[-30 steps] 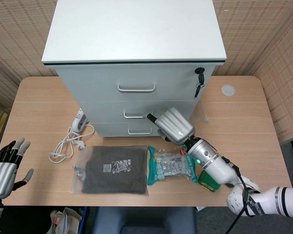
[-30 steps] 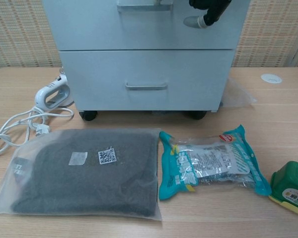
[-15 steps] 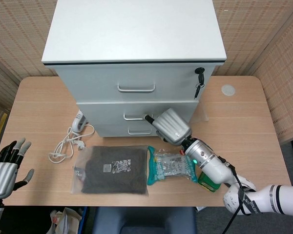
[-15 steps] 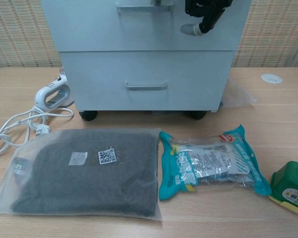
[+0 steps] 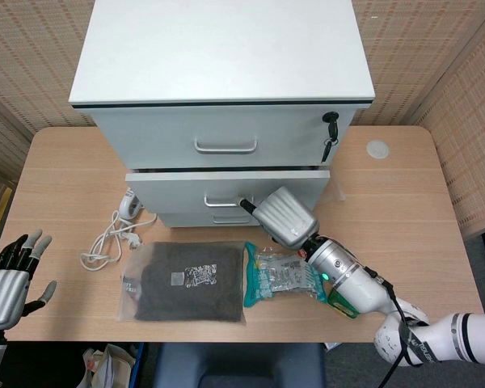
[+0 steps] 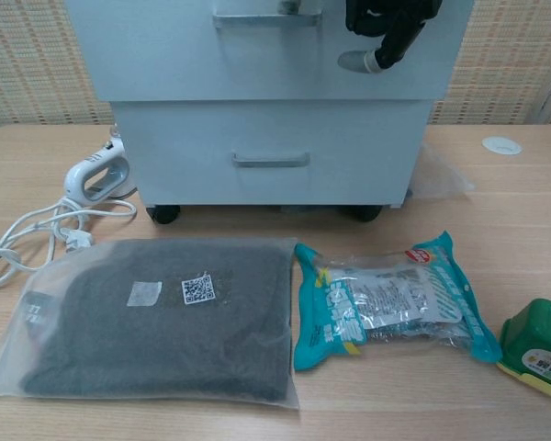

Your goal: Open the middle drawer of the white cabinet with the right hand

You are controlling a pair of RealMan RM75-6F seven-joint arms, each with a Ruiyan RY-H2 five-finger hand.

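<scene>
The white cabinet (image 5: 222,73) stands at the table's back with three drawers. Its middle drawer (image 5: 178,187) juts out a little from the front, and a dark gap shows above it. My right hand (image 5: 284,217) hooks its fingers on the right end of the middle drawer's handle (image 5: 223,202). In the chest view the drawer front (image 6: 165,55) overhangs the bottom drawer (image 6: 271,156), and the right hand (image 6: 386,23) shows dark at the top edge. My left hand (image 5: 12,271) hovers open at the table's left front corner, holding nothing.
A grey cloth in a clear bag (image 5: 186,281) lies in front of the cabinet, with a teal snack packet (image 5: 284,275) and a green box (image 6: 537,347) to its right. A white corded device (image 5: 117,222) lies at the left. A key (image 5: 330,137) hangs from the top drawer's lock.
The middle drawer has slid out toward me, drawn by my right hand, which has moved back and down. The left hand has stayed put.
</scene>
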